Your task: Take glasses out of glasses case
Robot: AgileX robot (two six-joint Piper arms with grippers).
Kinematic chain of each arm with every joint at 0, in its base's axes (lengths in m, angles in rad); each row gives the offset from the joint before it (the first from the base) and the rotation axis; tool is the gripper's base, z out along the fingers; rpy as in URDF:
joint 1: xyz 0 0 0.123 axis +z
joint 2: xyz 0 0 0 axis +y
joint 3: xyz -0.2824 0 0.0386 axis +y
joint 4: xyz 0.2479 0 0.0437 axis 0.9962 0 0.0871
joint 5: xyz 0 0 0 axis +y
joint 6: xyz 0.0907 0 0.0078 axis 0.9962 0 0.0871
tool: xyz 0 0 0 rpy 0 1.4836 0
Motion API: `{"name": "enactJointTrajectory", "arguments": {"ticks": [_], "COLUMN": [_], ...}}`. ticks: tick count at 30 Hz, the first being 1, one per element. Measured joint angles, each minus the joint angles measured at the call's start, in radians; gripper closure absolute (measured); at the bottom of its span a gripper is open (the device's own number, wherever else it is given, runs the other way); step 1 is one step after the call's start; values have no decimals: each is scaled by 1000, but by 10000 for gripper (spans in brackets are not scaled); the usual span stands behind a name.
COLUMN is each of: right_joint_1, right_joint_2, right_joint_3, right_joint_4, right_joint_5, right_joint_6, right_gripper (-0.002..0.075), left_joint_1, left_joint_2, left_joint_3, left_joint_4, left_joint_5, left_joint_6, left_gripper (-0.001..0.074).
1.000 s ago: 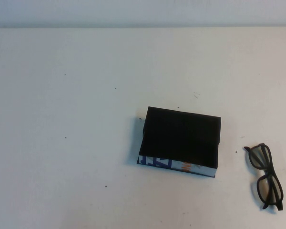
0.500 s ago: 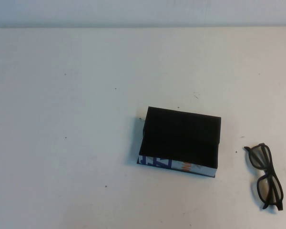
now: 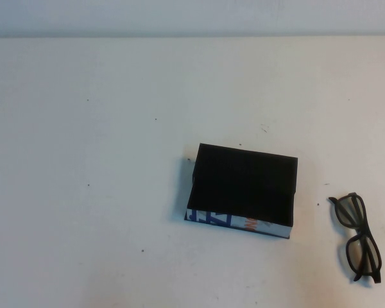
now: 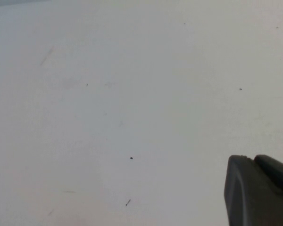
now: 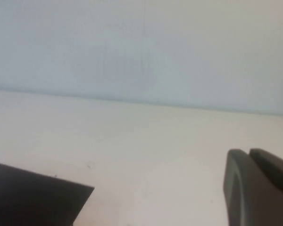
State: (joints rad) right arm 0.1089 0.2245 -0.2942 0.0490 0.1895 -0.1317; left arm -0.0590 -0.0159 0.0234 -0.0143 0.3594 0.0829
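Note:
The black glasses case (image 3: pixel 244 185) lies on the white table right of centre, its white printed front edge facing the robot's side. The black glasses (image 3: pixel 357 237) lie flat on the table to the right of the case, apart from it, near the front right corner. Neither arm shows in the high view. My left gripper (image 4: pixel 253 160) is shut and empty over bare table. My right gripper (image 5: pixel 249 153) is shut and empty, held above the table; a corner of the case (image 5: pixel 33 200) shows in its view, well away from the fingertips.
The white table (image 3: pixel 102 128) carries only small dark specks. A pale wall (image 5: pixel 141 47) rises behind its far edge.

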Motion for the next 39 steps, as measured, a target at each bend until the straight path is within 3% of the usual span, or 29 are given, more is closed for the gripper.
{"name": "enactJointTrajectory", "arguments": {"ticks": [8, 19, 39], "right_joint_1": [0, -7, -11], "right_joint_2": [-216, -232, -232], "right_joint_3": [316, 322, 322], "right_joint_4": [27, 53, 58], "right_joint_5": [-102, 129, 138], "right_joint_6": [132, 145, 147], "right_gripper": [743, 743, 743], "left_joint_1": [0, 0, 0], "left_joint_2": [0, 0, 0], "left_joint_3": [0, 0, 0], "left_joint_4": [0, 0, 0], "left_joint_5": [0, 0, 0], "left_joint_6": [0, 0, 0], "left_gripper": [739, 739, 739]}}
